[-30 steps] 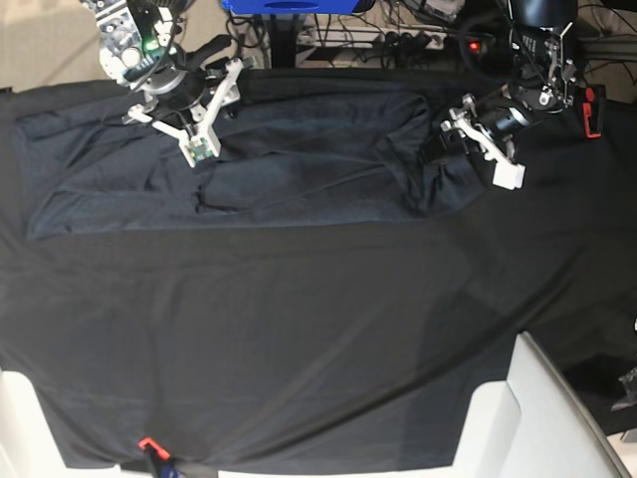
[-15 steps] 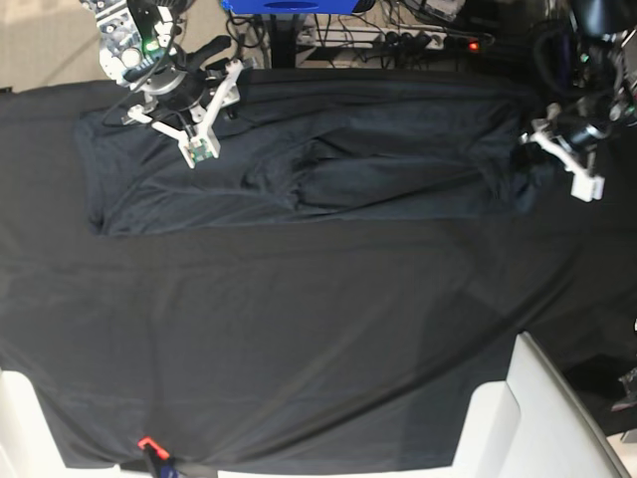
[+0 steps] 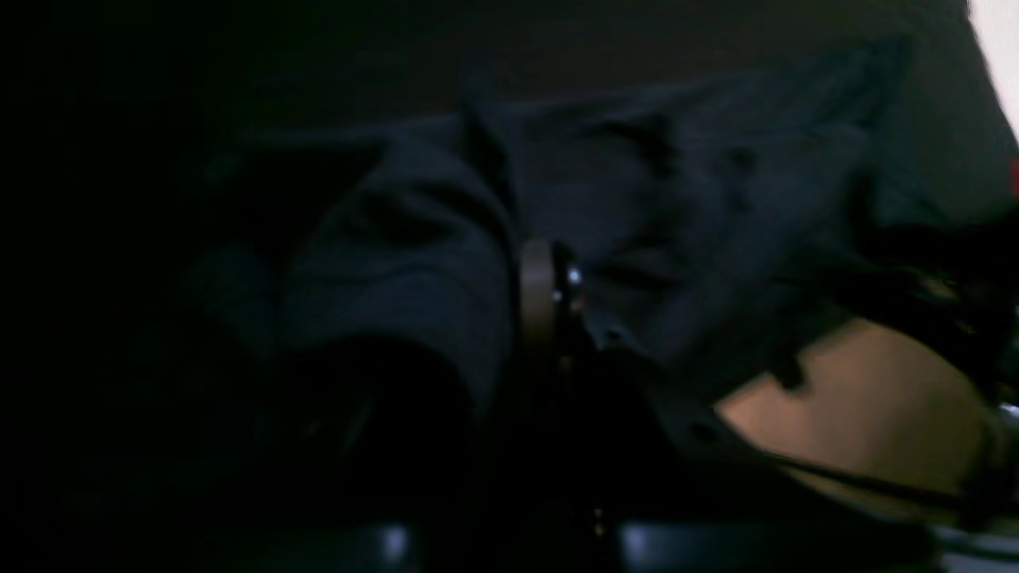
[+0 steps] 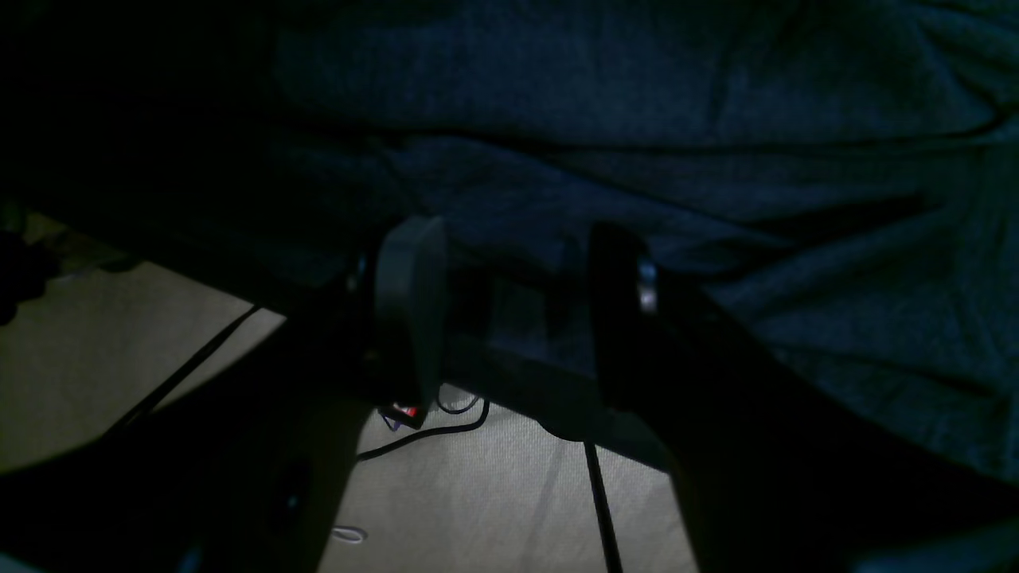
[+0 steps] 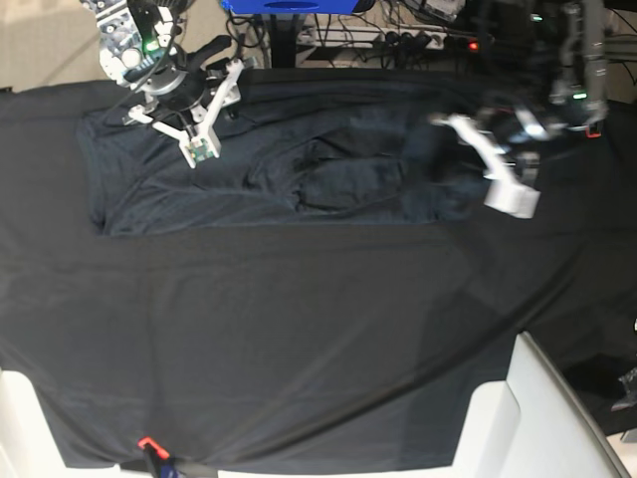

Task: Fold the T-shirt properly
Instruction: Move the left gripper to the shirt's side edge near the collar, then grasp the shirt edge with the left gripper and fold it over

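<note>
T-shirt (image 5: 289, 174) lies rumpled along the far side of the black tablecloth (image 5: 299, 339), bunched toward its middle and its end nearest the left arm; left gripper (image 5: 498, 169), motion-blurred in the base view, sits at that end with jaws closed tight, fabric gathered against them in the dim wrist view, though a true grip cannot be told. Right gripper (image 5: 204, 124) hangs over the opposite end; jaws stand apart, holding nothing.

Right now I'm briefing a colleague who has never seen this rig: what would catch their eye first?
Probably the T-shirt, rumpled in a band along the far edge of the black tablecloth. The left gripper, blurred at its right end, is shut on bunched fabric. The right gripper hangs with jaws apart over the shirt's left part.
</note>
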Motion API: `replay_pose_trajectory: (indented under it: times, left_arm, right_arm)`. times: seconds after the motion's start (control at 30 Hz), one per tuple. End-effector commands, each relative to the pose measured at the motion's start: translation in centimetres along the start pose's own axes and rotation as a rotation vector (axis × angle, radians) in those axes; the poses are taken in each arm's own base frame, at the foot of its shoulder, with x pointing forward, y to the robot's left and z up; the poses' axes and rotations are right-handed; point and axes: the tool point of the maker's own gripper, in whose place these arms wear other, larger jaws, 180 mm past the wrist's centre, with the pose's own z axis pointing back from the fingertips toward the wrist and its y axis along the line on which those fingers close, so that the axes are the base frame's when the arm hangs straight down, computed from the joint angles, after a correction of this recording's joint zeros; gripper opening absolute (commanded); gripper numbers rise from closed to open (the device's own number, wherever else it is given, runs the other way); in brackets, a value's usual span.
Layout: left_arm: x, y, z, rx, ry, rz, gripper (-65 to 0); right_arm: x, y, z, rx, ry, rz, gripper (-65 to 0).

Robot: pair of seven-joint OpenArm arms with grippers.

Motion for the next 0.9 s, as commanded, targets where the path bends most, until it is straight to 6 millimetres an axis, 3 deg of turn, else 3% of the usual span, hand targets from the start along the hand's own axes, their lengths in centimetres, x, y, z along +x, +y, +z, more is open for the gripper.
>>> replay_pose_trajectory:
  times: [0.0,0.27,0.4,0.67,0.87]
  left_arm:
    - [1.7,-0.9,-0.4,-0.028,-0.053,-0.008,-65.0]
    - [2.5,-4.4,-3.9,-0.09,-0.065,0.061,-65.0]
    - [1.2,-5.6,-6.3,-0.125,0.0,0.07,-65.0]
    - [-0.9,-7.2,-8.5,-0.171,0.084,0.07,-65.0]
    - [-0.4,-8.1,-9.7,-0.187,0.072,0.1,-65.0]
  right_arm:
    - [0.8,-0.2,0.2,-0.003,-0.031,-0.001,-37.8]
    - [1.0,-0.3,0.3,-0.008,-0.037,-0.003,-37.8]
    - [1.0,-0.3,0.3,-0.009,-0.037,-0.004,-37.8]
    - [0.9,-4.5,0.8,-0.106,-0.044,-0.065,-37.8]
    - [1.0,-5.6,1.0,-0.132,-0.047,-0.079,-37.8]
